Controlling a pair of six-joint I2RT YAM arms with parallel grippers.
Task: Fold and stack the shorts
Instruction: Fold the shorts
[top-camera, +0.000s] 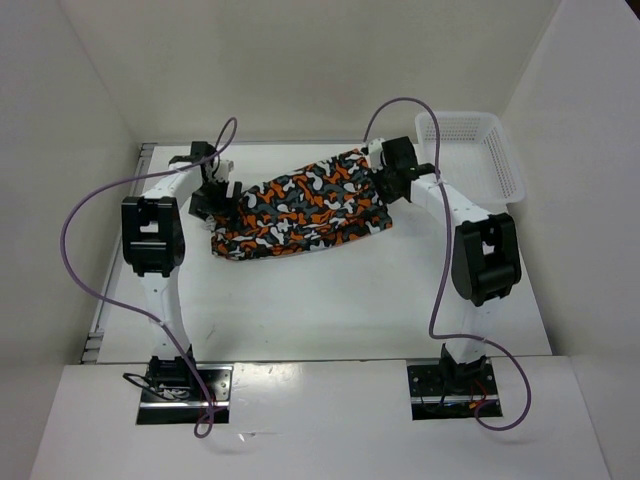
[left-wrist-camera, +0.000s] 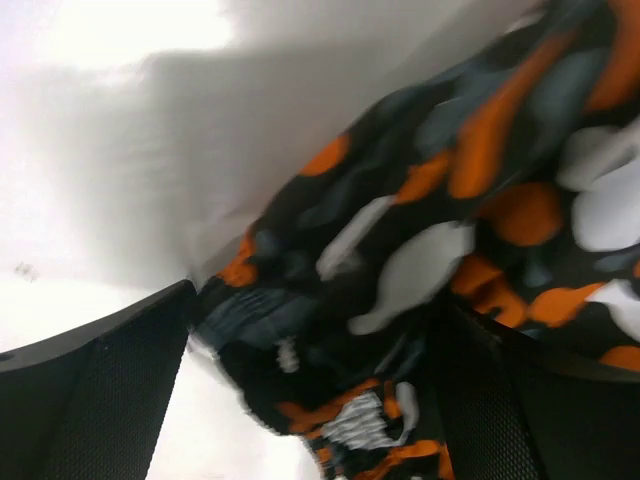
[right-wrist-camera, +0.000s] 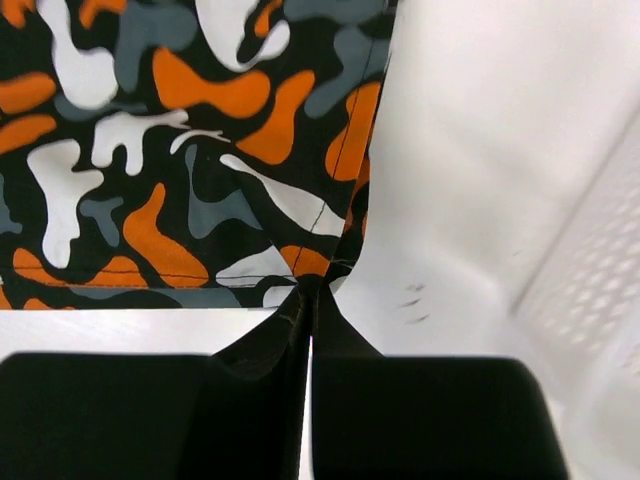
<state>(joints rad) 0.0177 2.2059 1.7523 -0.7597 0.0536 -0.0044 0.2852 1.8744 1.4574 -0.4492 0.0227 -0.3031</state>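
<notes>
The camouflage shorts (top-camera: 305, 205) in orange, black, grey and white stretch across the far middle of the table between my two grippers. My left gripper (top-camera: 222, 198) is at their left end. In the left wrist view its jaws (left-wrist-camera: 315, 400) stand around a bunched, blurred wad of the fabric (left-wrist-camera: 430, 200) and are wide open. My right gripper (top-camera: 380, 180) is at their right end. In the right wrist view its fingertips (right-wrist-camera: 310, 300) are pinched tight on a corner of the hem of the shorts (right-wrist-camera: 180, 150).
A white plastic mesh basket (top-camera: 490, 150) stands at the far right of the table, close behind my right arm; its wall shows in the right wrist view (right-wrist-camera: 600, 270). White walls enclose the table on the left, back and right.
</notes>
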